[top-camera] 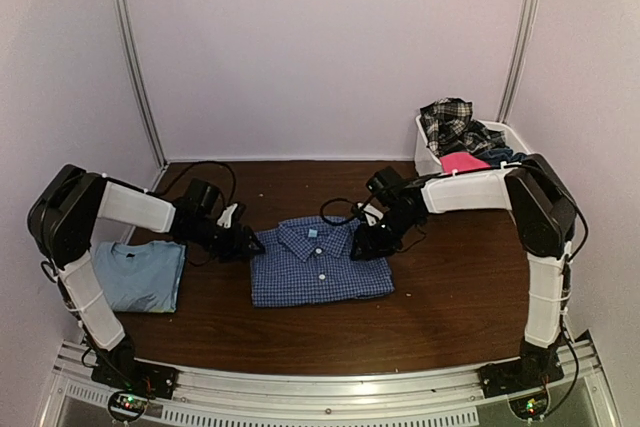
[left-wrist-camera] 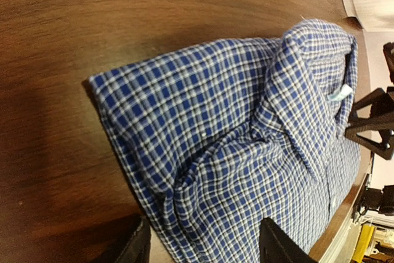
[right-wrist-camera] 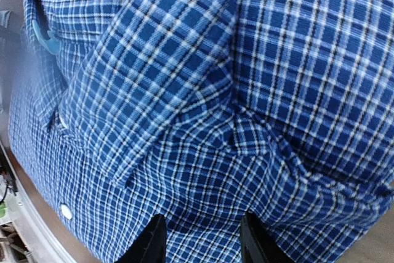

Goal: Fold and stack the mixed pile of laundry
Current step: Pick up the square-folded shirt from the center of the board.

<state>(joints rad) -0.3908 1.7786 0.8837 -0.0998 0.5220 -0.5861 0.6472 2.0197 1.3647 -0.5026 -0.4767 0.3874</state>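
Observation:
The blue small-check button shirt (top-camera: 318,262) lies folded, collar up, at the table's middle. My left gripper (top-camera: 248,243) is at its left shoulder edge; in the left wrist view the gripper (left-wrist-camera: 206,247) is open, its jaws wide apart with the shirt's (left-wrist-camera: 246,140) edge between them. My right gripper (top-camera: 362,245) is at the right shoulder; in the right wrist view it (right-wrist-camera: 203,241) is part shut over the shirt's (right-wrist-camera: 184,90) cloth beside the collar. The folded light blue T-shirt (top-camera: 140,275) lies at the left. Black-white plaid (top-camera: 450,122), hot pink (top-camera: 463,161) and dark navy (top-camera: 498,156) pieces sit in the basket.
The white plastic basket (top-camera: 428,159) stands at the back right by the wall. Black cables (top-camera: 335,215) loop from my arms above the brown table. Metal rails (top-camera: 320,387) run along the near edge.

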